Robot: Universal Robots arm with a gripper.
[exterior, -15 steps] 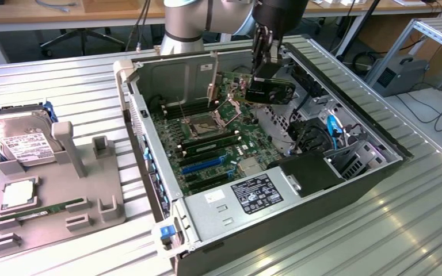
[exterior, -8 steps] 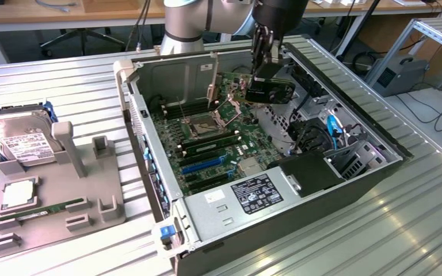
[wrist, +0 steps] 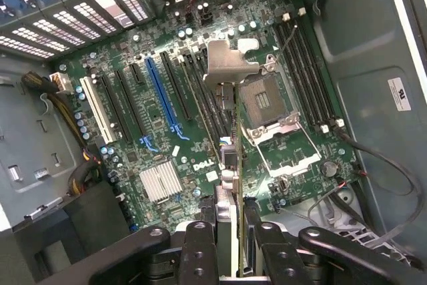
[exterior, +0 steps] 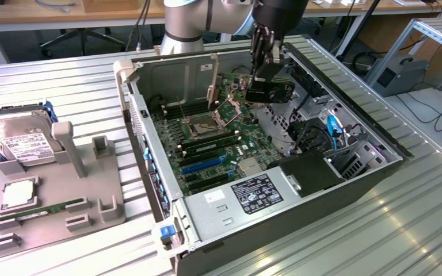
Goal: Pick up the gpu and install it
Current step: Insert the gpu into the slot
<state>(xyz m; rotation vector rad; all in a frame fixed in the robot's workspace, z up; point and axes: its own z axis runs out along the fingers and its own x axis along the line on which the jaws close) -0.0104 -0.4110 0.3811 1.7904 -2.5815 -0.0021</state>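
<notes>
While the gripper (exterior: 265, 66) hangs clenched on the gpu (exterior: 269, 91) above the motherboard (exterior: 209, 146), a slight tilt would likely drive its edge beside the CPU socket, scraping components

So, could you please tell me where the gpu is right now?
In the exterior view the gpu is held by the gripper over the far end of the open computer case, to the exterior view's right of the CPU socket.

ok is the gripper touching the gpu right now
Touching. The wrist view shows the gripper clamped on both faces of the gpu, seen edge-on. In the exterior view the gpu hangs from it above the case.
</notes>
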